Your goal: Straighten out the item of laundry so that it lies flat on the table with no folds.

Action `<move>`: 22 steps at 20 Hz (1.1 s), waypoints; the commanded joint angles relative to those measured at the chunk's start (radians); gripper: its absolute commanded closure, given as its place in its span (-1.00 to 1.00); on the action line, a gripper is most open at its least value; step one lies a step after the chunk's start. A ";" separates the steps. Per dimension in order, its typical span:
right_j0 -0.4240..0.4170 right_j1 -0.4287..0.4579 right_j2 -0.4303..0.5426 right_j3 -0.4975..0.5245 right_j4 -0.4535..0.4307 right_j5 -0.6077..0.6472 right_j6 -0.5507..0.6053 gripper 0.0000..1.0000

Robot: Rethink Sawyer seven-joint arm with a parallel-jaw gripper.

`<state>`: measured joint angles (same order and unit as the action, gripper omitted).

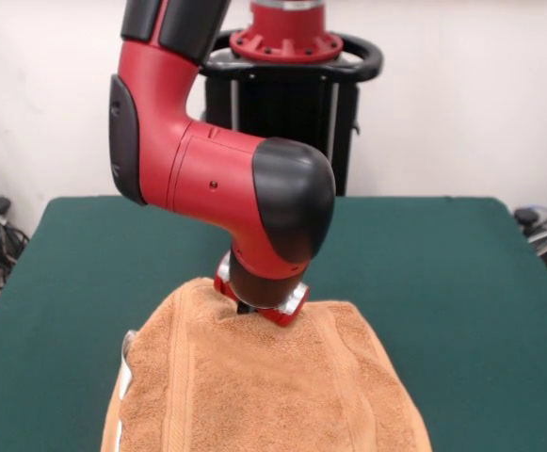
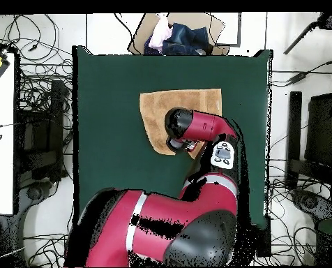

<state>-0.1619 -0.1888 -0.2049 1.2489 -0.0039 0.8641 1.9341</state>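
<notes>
Towel (image 1: pixel 264 386): orange-tan terry cloth with woven bands running along its length. Lies on the worktop (image 1: pixel 442 282), spread from the middle toward the edge away from the pedestal. In the front view its lower part runs out of the picture. A ridge and small puckers show in the cloth near its edge toward the pedestal. A pale strip shows along one side edge.

Pincer (image 1: pixel 245 308): set at the towel's edge toward the pedestal, tip down into a dimple in the cloth. Whether it is spread or pinching the cloth cannot be told; the red wrist and black elbow cover it in both views.

Arm (image 1: pixel 217 179): red and black, bending down over the towel from the pedestal (image 1: pixel 287 56).

Cardboard box (image 2: pixel 179 35): holds dark and pale cloth; sits beyond the worktop's edge, on the towel's side away from the pedestal.
</notes>
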 commanded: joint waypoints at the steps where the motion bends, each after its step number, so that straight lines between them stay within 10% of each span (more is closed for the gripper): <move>1: -0.006 0.099 0.034 -0.001 0.009 -0.119 0.194 1.00; 22: 0.005 -0.138 -0.067 0.349 -0.082 -0.131 0.139 1.00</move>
<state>-0.1619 -0.3006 -0.2515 1.3905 -0.0182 0.8572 1.9341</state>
